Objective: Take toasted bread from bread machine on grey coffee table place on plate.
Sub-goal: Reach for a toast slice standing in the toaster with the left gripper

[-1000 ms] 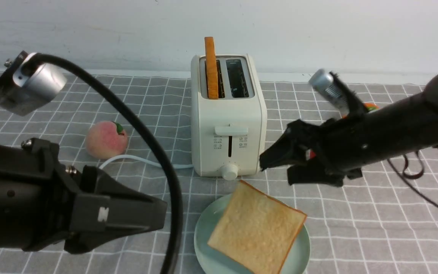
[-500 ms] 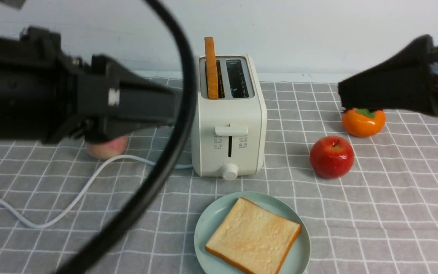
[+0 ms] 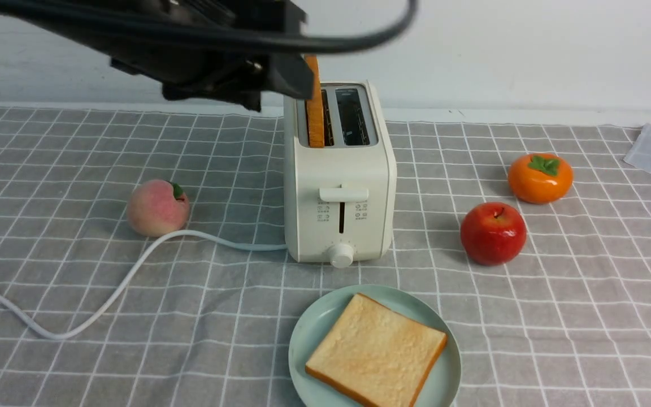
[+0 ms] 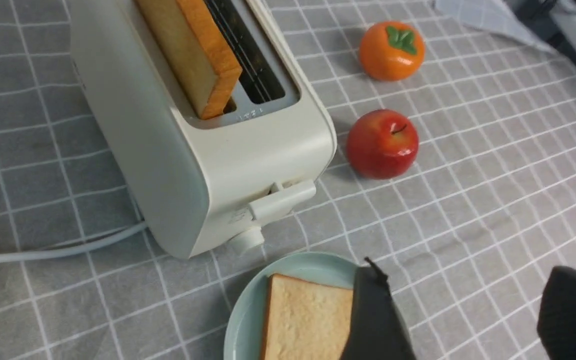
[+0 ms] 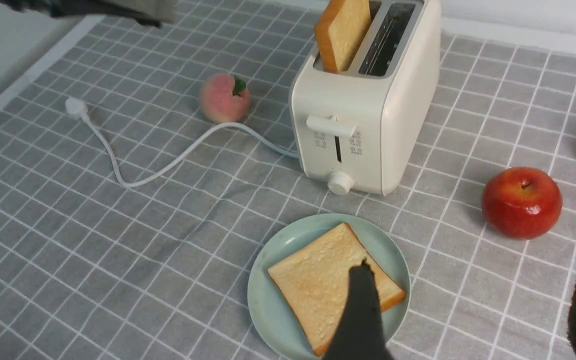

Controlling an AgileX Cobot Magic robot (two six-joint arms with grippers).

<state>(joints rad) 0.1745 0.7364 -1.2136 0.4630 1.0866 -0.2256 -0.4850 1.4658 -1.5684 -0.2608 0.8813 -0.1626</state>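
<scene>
Since one second earlier, the left gripper (image 3: 280, 73) had climbed from the lower left of the front view to its top edge. The right gripper (image 5: 475, 280) had withdrawn from that view altogether.

Left gripper: fingers (image 4: 373, 315) spread wide with nothing between them, hanging over the plate (image 4: 240, 320) in its wrist view. In the front view its dark tip overlapped the upper part of the standing slice (image 3: 315, 118); contact could not be judged.

Right gripper: fingers (image 5: 360, 315) likewise parted and empty, above the near side of the plate.

Standing slice: upright in the left slot of the bread machine (image 3: 339, 192), its upper part clear of the slot.

Flat slice (image 3: 376, 350): lying face up on the plate, no longer tilted as before, one corner toward the bread machine.

Plate: on the grey coffee table (image 3: 585, 316), just in front of the bread machine's knob and apart from it.

Peach (image 3: 157, 208): left of the bread machine, with the white cord (image 3: 105, 299) passing just beside it.

Apple (image 3: 493, 233) and persimmon (image 3: 540, 178): right of the bread machine, apart from each other.
</scene>
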